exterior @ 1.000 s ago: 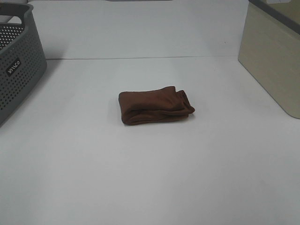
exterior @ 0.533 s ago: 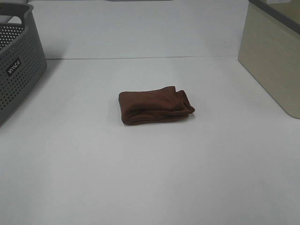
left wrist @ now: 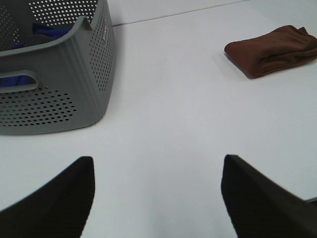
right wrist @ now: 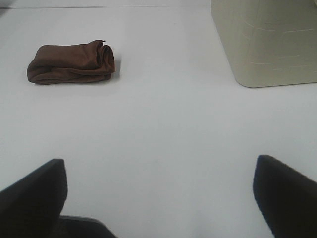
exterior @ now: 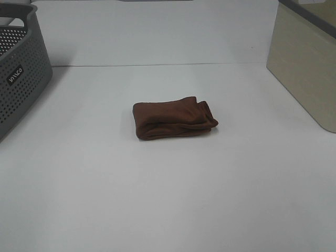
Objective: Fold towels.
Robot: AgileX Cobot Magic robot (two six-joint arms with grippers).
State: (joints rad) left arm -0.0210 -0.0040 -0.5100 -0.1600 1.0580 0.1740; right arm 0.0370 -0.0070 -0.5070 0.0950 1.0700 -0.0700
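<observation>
One folded reddish-brown terry towel (exterior: 174, 118) lies mid-desk (exterior: 168, 199), well apart from my two wide-open, empty claws: left claw (left wrist: 157, 198), right claw (right wrist: 158, 198).

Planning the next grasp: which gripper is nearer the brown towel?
Neither is clearly nearer. The left gripper and right gripper both sit open, well back from the folded towel on the table, touching nothing.

Towel (exterior: 173, 118) mid-table (folded), between basket (exterior: 21, 79) left and bin (exterior: 307, 68) right.
</observation>
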